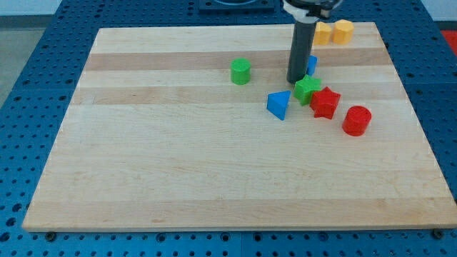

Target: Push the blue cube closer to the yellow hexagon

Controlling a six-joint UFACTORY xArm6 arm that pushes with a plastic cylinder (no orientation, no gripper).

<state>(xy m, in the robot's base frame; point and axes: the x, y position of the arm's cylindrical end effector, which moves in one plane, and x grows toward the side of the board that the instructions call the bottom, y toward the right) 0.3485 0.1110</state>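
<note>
Wooden board (214,171) filling most of the view, pale planks with a darker band running across near the view's top, resting on a blue perforated table (21,107). No writing or labels readable anywhere. No containers in sight, just loose blocks on the board.

Dark rod (300,50) coming down from the view's top, right of centre, upright. My tip (295,81) planted on the board just above the green star. No fingers on this rig, so nothing to spread or pinch: a plain rod end only.

Blue cube (312,65) right there, tucked against the rod's right side, mostly hidden behind it, only a sliver of blue showing. Touching or just beside the rod; cannot tell which. Sits slightly above and to the right of my tip.

Yellow hexagon (344,31) up at the board's top edge, to the upper right of the blue cube, near but apart from it. Another yellow block (323,33) just beside the hexagon on its left, partly hidden behind the rod's mount; shape not clear.

Cluster below my tip: green star (307,88) pressed up against a red star (325,103) on its lower right. Blue triangular block (279,104) just to the green star's lower left. Red cylinder (356,121) a little further to the lower right, apart from the red star.

Green cylinder (240,71) off alone to the view's left of the rod, well apart from the cluster.
</note>
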